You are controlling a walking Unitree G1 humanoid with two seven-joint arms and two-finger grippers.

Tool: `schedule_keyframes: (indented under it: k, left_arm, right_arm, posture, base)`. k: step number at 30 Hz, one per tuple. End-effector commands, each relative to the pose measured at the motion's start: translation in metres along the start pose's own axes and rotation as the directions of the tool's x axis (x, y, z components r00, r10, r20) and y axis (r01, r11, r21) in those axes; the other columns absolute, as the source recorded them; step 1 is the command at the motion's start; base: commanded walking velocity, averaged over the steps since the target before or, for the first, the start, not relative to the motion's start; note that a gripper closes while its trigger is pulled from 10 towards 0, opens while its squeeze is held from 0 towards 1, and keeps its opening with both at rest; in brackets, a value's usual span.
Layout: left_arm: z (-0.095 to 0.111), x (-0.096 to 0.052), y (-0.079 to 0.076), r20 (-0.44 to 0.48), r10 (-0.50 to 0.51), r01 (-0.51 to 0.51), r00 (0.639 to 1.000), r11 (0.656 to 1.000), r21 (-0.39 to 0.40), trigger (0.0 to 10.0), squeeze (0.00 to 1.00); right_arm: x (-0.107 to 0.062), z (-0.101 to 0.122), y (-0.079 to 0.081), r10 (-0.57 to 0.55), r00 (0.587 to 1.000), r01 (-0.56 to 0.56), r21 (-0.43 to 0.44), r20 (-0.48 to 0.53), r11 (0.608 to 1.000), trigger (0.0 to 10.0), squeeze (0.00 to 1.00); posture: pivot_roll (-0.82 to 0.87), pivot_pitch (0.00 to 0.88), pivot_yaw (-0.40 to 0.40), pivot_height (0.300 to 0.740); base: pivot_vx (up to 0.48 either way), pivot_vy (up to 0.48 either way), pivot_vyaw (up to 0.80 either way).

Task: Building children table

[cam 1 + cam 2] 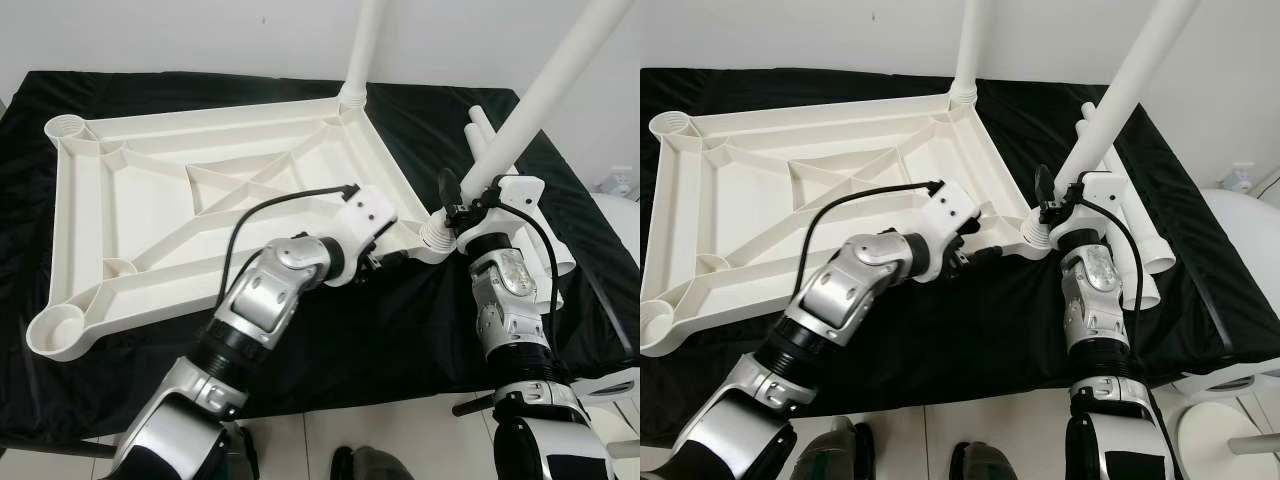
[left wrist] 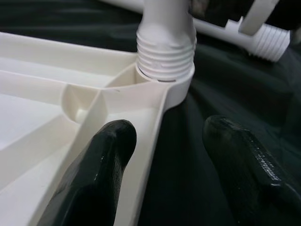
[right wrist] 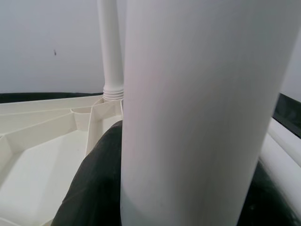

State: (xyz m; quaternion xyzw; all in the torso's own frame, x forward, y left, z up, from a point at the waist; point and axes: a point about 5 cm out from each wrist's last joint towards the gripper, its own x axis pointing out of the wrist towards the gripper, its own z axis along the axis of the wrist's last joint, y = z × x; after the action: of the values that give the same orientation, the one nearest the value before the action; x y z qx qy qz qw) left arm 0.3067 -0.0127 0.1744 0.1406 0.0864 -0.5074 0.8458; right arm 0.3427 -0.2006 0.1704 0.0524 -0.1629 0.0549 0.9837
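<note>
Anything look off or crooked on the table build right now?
Yes: the near leg, held by the right claw, leans away from upright, with threads exposed above its corner socket. The far leg stands straighter. The left claw straddles the tabletop rim.

Left tool (image 2: pixel 169 160) fingers spread, straddling the tabletop (image 2: pixel 56 127) rim; threaded leg (image 2: pixel 165 47) in the corner socket at twelve o'clock.

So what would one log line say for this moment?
right gripper: shut on table leg at corner socket | left gripper: open, straddling tabletop rim | spare legs: on cloth
</note>
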Motion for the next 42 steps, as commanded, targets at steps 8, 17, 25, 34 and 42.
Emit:
schedule_keyframes:
  k: [8,17,25,34,42]
  left_arm:
    - [-0.02,0.01,0.009,-0.165,0.168,-0.168,0.972,0.986,0.015,10.0,0.0]
    - [-0.031,0.009,0.025,-0.242,0.279,-0.289,0.929,0.957,-0.006,10.0,0.0]
    - [-0.032,0.006,0.034,-0.234,0.315,-0.322,0.92,0.947,0.007,8.2,0.0]
    - [-0.028,0.003,0.027,-0.183,0.237,-0.231,0.954,0.971,0.057,0.0,0.0]
    - [-0.029,-0.004,0.021,-0.186,0.129,-0.108,0.974,0.987,0.119,0.0,0.0]
  right_arm:
    - [-0.004,-0.002,-0.001,-0.004,1.0,0.005,0.02,-0.019,1.0,10.0,0.0]
    - [-0.005,0.0,0.001,0.002,1.0,-0.001,0.029,-0.014,1.0,10.0,0.0]
    - [-0.004,0.001,0.001,0.005,1.0,-0.004,0.024,-0.015,1.0,10.0,0.0]
    - [-0.004,0.003,0.0,0.009,1.0,-0.009,0.012,-0.017,1.0,10.0,0.0]
    - [0.0,0.009,0.001,0.018,1.0,-0.018,0.019,0.004,1.0,10.0,0.0]
  posture:
    - [0.02,0.092,-0.032,0.74]
    - [0.02,0.084,-0.026,0.74]
    - [0.02,0.079,-0.028,0.74]
    - [0.02,0.077,-0.03,0.74]
    - [0.03,0.088,-0.027,0.74]
  base:
    - [0.0,0.0,0.0]
    - [0.0,0.0,0.0]
    - [0.0,0.0,0.0]
    - [0.0,0.0,0.0]
    - [0.0,0.0,0.0]
